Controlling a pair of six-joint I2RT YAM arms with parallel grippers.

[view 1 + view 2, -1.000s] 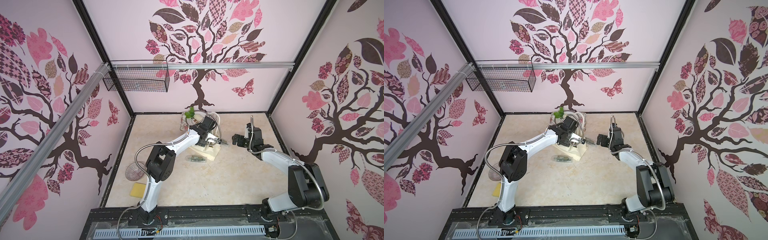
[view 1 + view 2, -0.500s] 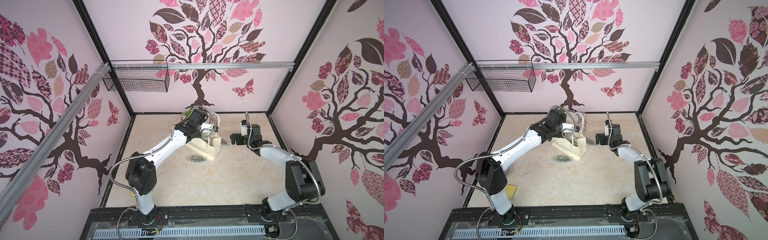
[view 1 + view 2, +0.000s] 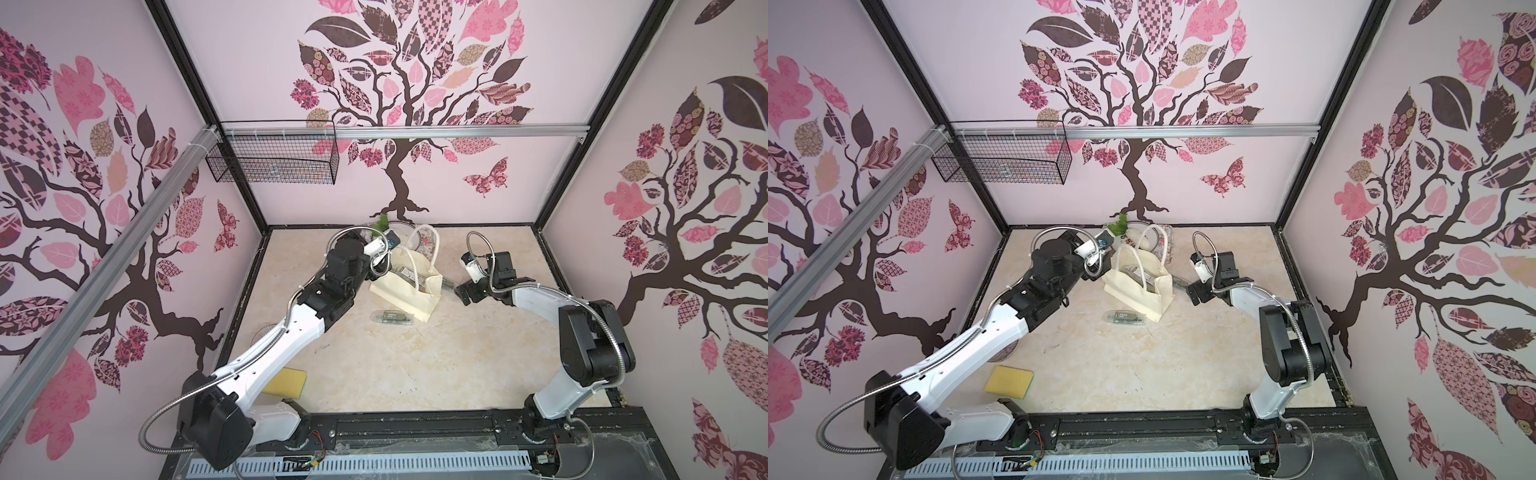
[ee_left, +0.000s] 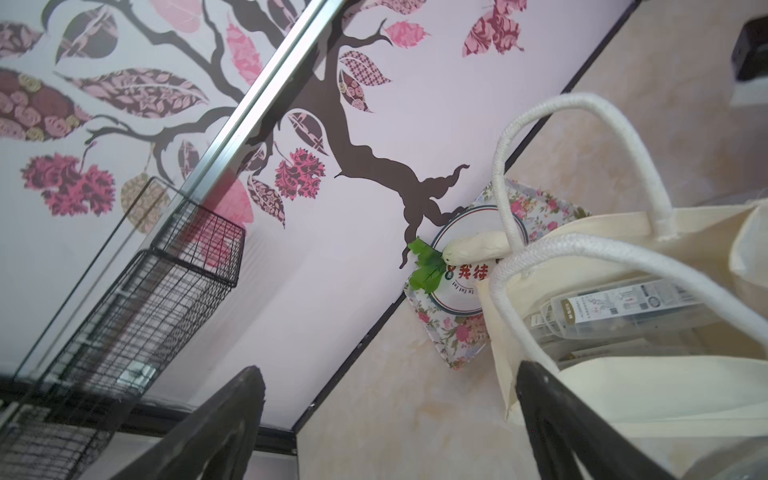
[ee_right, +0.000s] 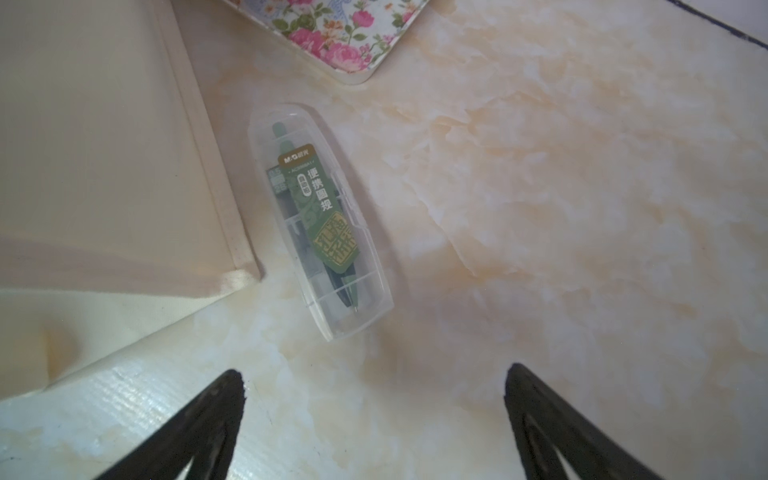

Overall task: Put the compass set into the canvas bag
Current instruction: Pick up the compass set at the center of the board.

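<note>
Standing toward the back of the marbled table (image 3: 415,365): canvas bag (image 3: 409,293), cream cloth, upright, mouth open, two white rope handles (image 4: 582,244) looped above it. It shows in both top views.

- Compass set in the bag (image 4: 623,307): clear plastic case with a printed label, lying aslant inside the open mouth.
- Compass set at the bag's side (image 5: 320,220): clear case with a green insert, flat on the table just beside the bag's wall, on the side toward the right arm.
- Compass set at the bag's front (image 3: 392,317): clear case, flat on the table just before the bag's near bottom edge.
- Left hand (image 4: 390,415): fingers spread wide apart, holding nothing. It sits at the bag's rim, one finger (image 4: 552,415) against the cloth as seen from the wrist; whether it touches cannot be told.
- Right hand (image 5: 374,399): fingers wide apart, empty, over bare table. It is near the compass set at the bag's side, with a gap between.
- Flowered tray (image 4: 536,208): behind the bag, by the back wall. It carries a round plate (image 4: 453,295) and a white vegetable (image 4: 473,247) with a green leaf.
- Yellow sponge (image 3: 1009,380): on the table near the left arm's base.
- Wire basket (image 3: 270,162): black, hung from the rail on the back wall.
</note>
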